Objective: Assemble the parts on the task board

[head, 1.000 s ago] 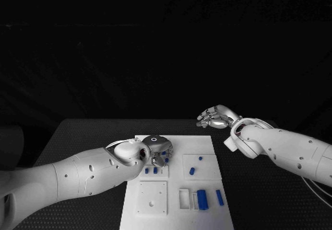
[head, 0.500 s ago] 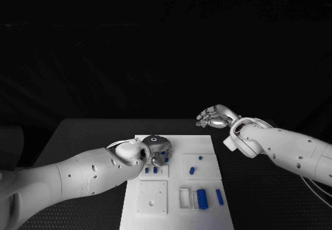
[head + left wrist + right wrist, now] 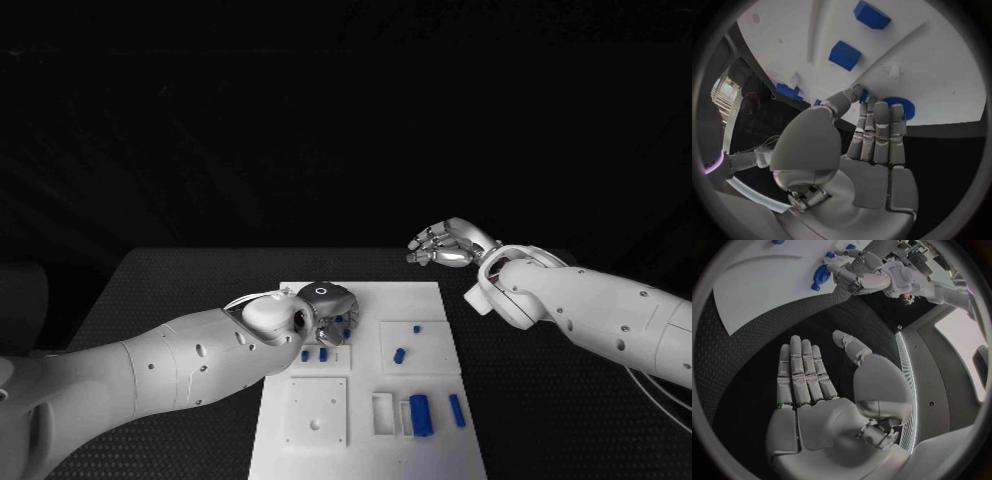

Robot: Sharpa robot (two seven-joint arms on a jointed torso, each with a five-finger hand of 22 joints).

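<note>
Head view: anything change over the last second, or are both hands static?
Practically static. The left hand stays at the far left corner of the task board, fingertips at a small blue part by the round blue part. The right hand still hovers, holding nothing, over the black table beyond the board's far right corner. The blue parts on the board have not shifted.

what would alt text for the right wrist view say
The right robot hand lies open and empty, fingers straight, above the black table. Farther off, the left robot hand reaches onto the white task board beside a blue part.
</note>
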